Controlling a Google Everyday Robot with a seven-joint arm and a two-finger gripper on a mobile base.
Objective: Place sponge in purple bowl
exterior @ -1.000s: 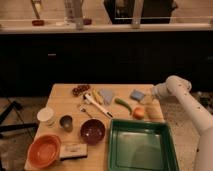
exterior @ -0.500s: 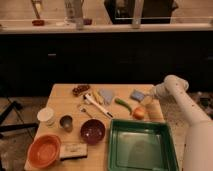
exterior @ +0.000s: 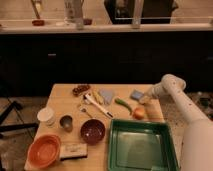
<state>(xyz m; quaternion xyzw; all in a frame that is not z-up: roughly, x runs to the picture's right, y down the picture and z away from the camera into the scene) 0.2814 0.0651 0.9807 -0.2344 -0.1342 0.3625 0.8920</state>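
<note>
The sponge [exterior: 136,94], a small blue-grey block, lies on the wooden counter [exterior: 60,102] near its far right corner. The end effector [exterior: 146,98] is right against the sponge's right side; it is about half open and closing, and whether it has hold of the sponge cannot be told. A flat grey-blue cloth [exterior: 106,95] lies to the sponge's left. The purple bowl [exterior: 93,132] sits well apart, toward the near side, just left of a green tray [exterior: 114,150], with an orange bowl [exterior: 44,150] further left.
</note>
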